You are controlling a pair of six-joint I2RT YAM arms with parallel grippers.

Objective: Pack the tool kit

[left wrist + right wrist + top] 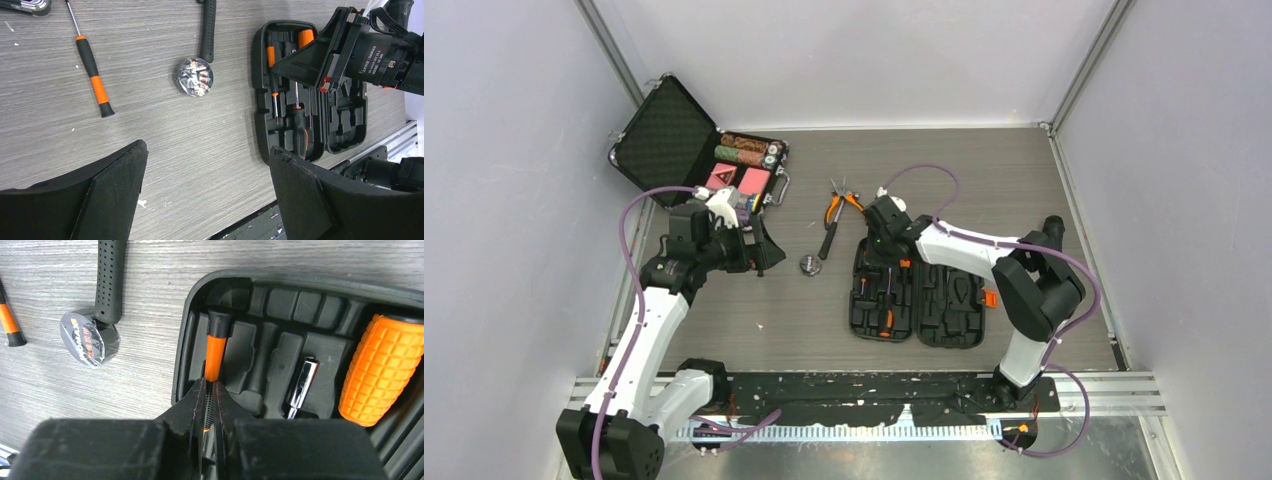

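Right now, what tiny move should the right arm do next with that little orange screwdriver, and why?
Probably press the small screwdriver gently down. The right gripper looks pinched on its orange handle, and its black end already lies in a moulded slot at the left edge of the tool kit, so a little push should seat it before letting go.

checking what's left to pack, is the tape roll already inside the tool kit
No, the tape roll lies on the table outside the tool kit, beside the hammer handle.
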